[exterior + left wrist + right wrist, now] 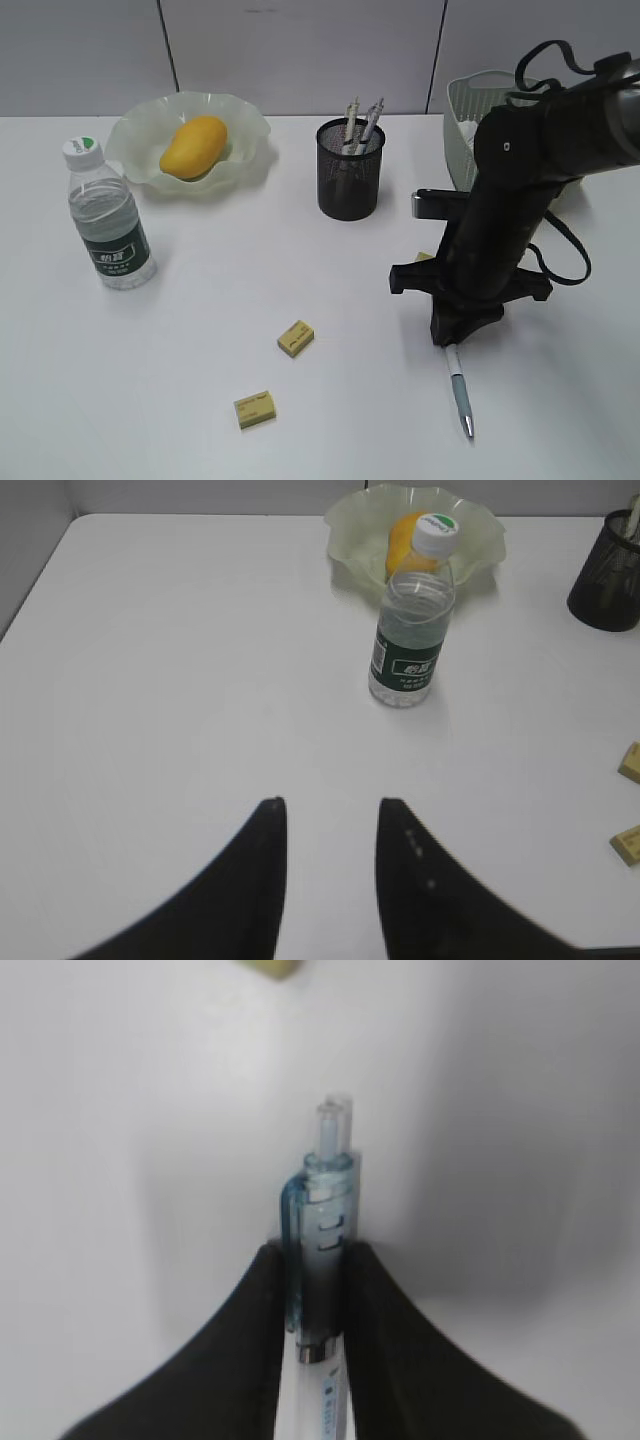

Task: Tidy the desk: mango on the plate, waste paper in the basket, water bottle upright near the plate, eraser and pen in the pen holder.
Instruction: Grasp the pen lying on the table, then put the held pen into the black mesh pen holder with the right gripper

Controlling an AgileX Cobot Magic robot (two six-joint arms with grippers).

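Observation:
The mango (193, 146) lies on the ruffled pale-green plate (140, 160). The water bottle (108, 219) stands upright in front of the plate; it also shows in the left wrist view (411, 630). The black mesh pen holder (350, 175) holds two pens. Three yellow erasers (296, 338) (255, 409) lie on the desk. My right gripper (450, 340) is shut on the clip end of a blue-white pen (459, 388), seen close in the right wrist view (322, 1260). The pen lies low on the desk (150, 380). My left gripper (330, 805) is open and empty. The waste paper is white inside the basket (470, 125).
A third yellow piece shows partly behind the right arm (424, 257). The grey wall runs along the back edge of the desk.

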